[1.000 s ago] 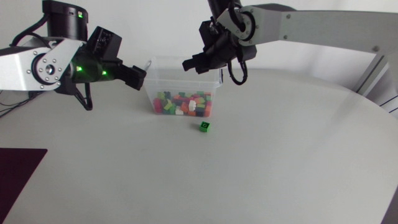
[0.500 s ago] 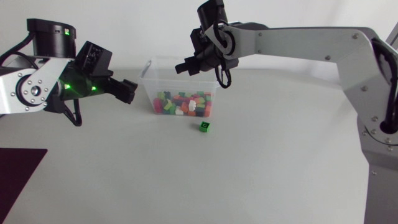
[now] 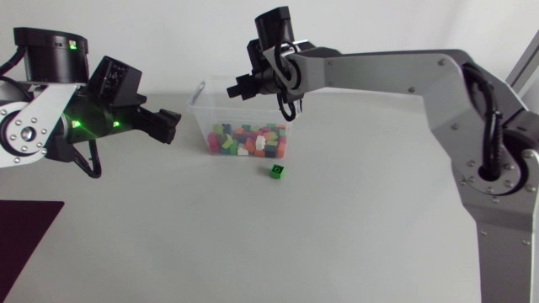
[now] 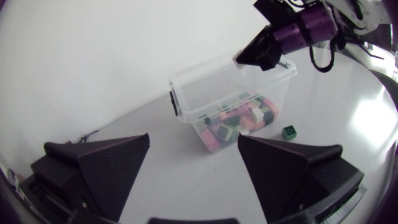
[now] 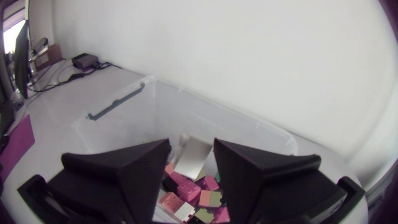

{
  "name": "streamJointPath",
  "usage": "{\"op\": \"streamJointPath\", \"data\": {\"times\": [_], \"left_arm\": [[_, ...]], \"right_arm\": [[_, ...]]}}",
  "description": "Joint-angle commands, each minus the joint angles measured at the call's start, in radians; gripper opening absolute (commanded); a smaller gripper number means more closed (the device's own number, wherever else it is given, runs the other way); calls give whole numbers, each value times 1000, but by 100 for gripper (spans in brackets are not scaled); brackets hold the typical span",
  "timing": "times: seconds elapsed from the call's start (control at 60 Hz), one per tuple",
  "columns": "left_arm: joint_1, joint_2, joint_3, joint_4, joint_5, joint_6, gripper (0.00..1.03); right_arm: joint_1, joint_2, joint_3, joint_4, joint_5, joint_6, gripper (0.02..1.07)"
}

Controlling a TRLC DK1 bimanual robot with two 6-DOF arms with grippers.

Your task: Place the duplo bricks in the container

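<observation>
At 7 o'clock on the table (image 3: 362,227), nearest, a dark maroon mat (image 3: 25,240). Farther in, alone on the bare top, a green duplo brick (image 3: 276,172), at 5 o'clock from the container (image 3: 202,116) and just clear of its wall; on its upper face a dark mark, too small to read. Then the container itself: clear plastic, open-topped, a dark clip (image 4: 175,103) on one end wall. Inside, a loose layer of bricks (image 3: 248,140) in red, green, yellow, pink and white, spread across the floor and reaching only partway up the walls. At 9 o'clock from it, apart and above the table, the left gripper (image 3: 168,124), wedges spread wide, holding nothing. At 12 o'clock, over the far rim, the right gripper (image 3: 242,87), fingers parted; in the gap a pale blurred block (image 5: 191,160), seemingly touching neither finger.
</observation>
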Motion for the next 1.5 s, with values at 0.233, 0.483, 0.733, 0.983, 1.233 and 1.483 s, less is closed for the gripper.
{"op": "streamJointPath", "data": {"times": [0.233,0.483,0.733,0.983,1.233,1.483], "left_arm": [[39,-112,-115,0,48,36,99],[108,-188,-225,61,85,36,99],[146,-306,-374,192,85,19,99],[177,-321,-422,212,85,-4,99],[234,-375,-498,293,82,-46,99],[243,-387,-540,337,82,-59,99]], "right_arm": [[-36,-196,-257,36,1,-23,103],[-75,-429,-586,78,-172,-55,103],[-86,-425,-740,89,-249,-170,103],[-91,-310,-761,134,-309,-224,103],[-125,-205,-754,207,-304,-263,102],[-157,-138,-777,253,-349,-331,102]]}}
